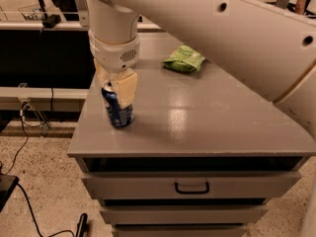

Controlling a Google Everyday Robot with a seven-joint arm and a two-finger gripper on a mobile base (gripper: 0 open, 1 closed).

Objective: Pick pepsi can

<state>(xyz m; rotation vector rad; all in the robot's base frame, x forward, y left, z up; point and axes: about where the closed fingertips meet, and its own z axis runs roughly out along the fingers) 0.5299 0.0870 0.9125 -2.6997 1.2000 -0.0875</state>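
The gripper hangs low over the pepsi can, which stands near the front left corner of the grey cabinet top. It straddles the can's upper part, ready for lifting. Whether it grips the can cannot be told.

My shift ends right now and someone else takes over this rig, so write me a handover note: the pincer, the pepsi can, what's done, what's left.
The pincer is down at the upper part of the pepsi can. Whether it has closed on the can cannot be told.
The pepsi can stands upright on the grey cabinet top, near its left edge and towards the front.
A green snack bag lies further back, well apart from the can.
Done: the approach, with the pincer at the can.
Left: make sure of the grip, then lift the can off the cabinet, which is not yet done.
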